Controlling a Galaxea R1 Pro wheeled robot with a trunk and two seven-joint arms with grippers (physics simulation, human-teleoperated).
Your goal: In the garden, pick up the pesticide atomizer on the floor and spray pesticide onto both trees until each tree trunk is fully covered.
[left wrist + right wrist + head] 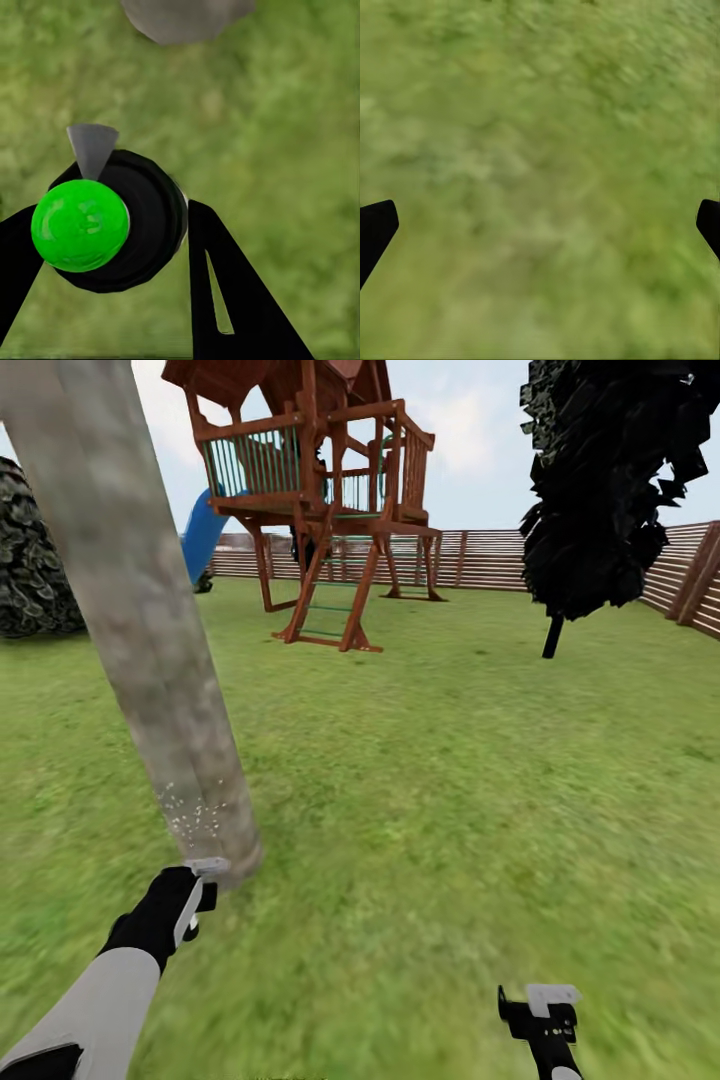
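The pesticide atomizer [112,221] sits clamped in the left end effector [190,900], down in the lower left of the head view, and the left wrist view shows it plainly: a black round body with a bright green cap, dark fingers [232,292] pressed in on either side, and a grey nozzle [92,146] poking out toward the base of the trunk. Fine white specks of spray [190,815] hang against the bark just above that nozzle, so the spraying looks to be under way right here. The tree trunk [130,620] runs as a thick pale grey-tan column from the upper left corner of the head view down to the grass just beside the left end effector; only that low patch shows droplets, and whether the higher bark is covered cannot be told from here. The right end effector [540,1010] hangs low at the lower right, jaws spread wide apart with nothing between them, only blurred green lawn [540,165] under it. Farther out, a red-brown wooden play tower [320,490] with a blue slide [203,535] stands at upper centre, a near-black conifer [610,480] at upper right, the slatted fence [480,558] behind. My read: pick-up done, first trunk partway at best, and a second tree is left to do.
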